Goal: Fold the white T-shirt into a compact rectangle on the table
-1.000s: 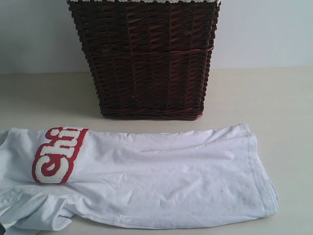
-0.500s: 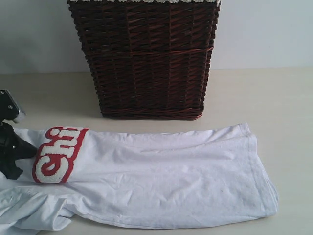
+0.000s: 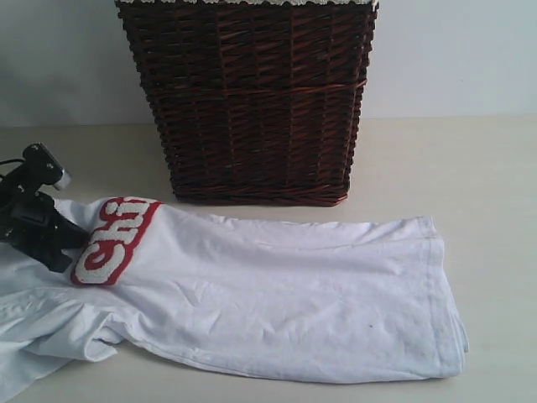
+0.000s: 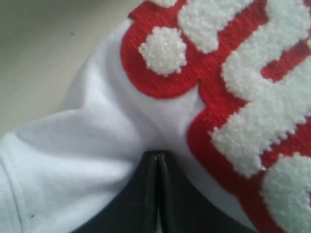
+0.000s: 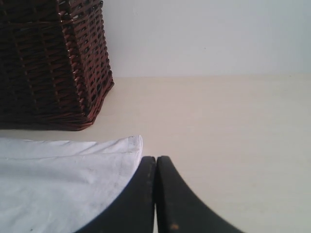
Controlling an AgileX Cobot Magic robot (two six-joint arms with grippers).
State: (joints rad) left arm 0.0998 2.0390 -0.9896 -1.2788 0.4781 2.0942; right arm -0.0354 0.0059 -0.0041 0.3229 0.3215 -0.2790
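Exterior view first: the white T-shirt lies stretched across the near part of the desk, running from the left edge to well past the middle. Its hem end is on the right and lies fairly flat. The left end is rumpled, with loose folds piling toward the near left corner. The red-outlined fuzzy lettering sits at the left end, tilted up off the surface.

And there's the left gripper, coming in from the left edge, right against that lettering. Over to the left wrist view: the left gripper is clenched, fingers pressed tight together, with white cloth bunched and puckered right at the tips. It's grasping the T-shirt just beside the lettering.

Behind the shirt, near the far edge at the middle, stands the dark wicker basket, upright, apart from the cloth, a strip of white lace trim along its rim. Its inside is hidden from here, so I cannot tell what it holds.

Right wrist view now: the right gripper is clenched too, fingers pressed together, with nothing between them. It hangs over bare desk, just beside the corner of the shirt's hem, with the basket off toward the wall.
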